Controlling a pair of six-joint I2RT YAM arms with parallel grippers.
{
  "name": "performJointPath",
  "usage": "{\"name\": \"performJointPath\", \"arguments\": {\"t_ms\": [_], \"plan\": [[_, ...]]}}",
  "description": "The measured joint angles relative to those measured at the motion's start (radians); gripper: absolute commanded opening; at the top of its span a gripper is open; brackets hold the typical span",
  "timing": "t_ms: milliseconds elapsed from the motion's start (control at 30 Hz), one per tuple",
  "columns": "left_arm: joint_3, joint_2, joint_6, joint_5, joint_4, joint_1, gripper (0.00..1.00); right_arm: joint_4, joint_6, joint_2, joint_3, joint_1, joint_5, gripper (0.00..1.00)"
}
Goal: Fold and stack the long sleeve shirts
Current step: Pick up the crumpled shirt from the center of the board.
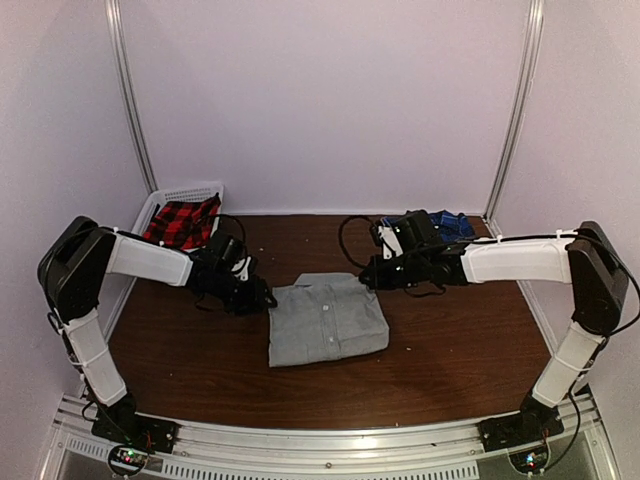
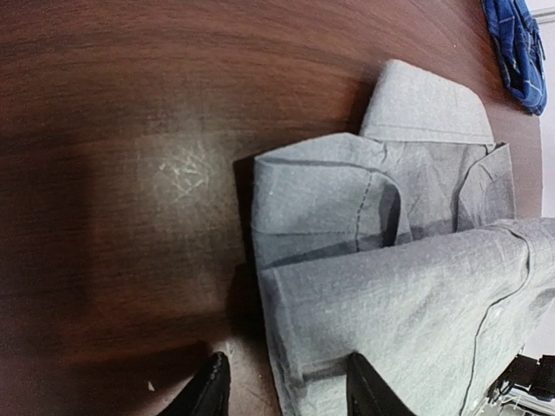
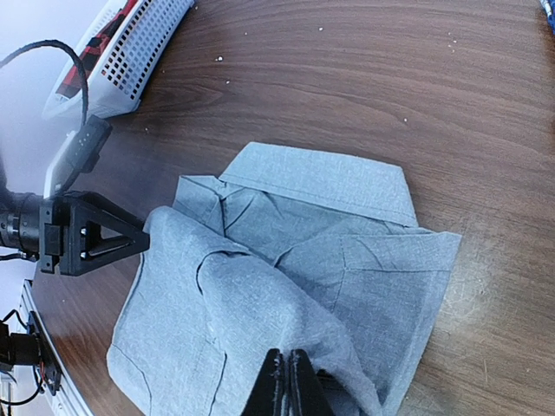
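**Grey shirt folded at mid-table, right pincer on it**

From the top camera I see the grey shirt [image 1: 328, 320] lying folded in the middle of the wooden table [image 1: 450, 350], collar towards the back wall. The left gripper [image 1: 262, 297] sits at its left edge and the right gripper [image 1: 368, 278] at its far right corner. The blue plaid shirt [image 1: 447, 225] lies bunched at the back right, behind the right arm. A white basket [image 1: 190, 193] at the back left holds a red plaid garment [image 1: 180, 223].

On the left wrist camera, my left fingers [image 2: 208, 392] stand apart and released, one over bare wood and the other over the shirt's edge.

On the right wrist camera, the right fingers [image 3: 276, 386] are clenched together on a raised fold of the grey cloth.
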Motion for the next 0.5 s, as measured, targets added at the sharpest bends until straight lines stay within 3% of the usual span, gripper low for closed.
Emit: {"name": "performJointPath", "arguments": {"t_ms": [333, 500], "plan": [[0.003, 0.011, -0.035, 0.056, 0.055, 0.000, 0.02, 0.006, 0.001, 0.000, -0.005, 0.004, 0.000, 0.02], [0.003, 0.009, -0.032, 0.074, 0.056, 0.000, 0.00, 0.007, 0.002, 0.000, -0.005, 0.004, 0.000, 0.02]]}}
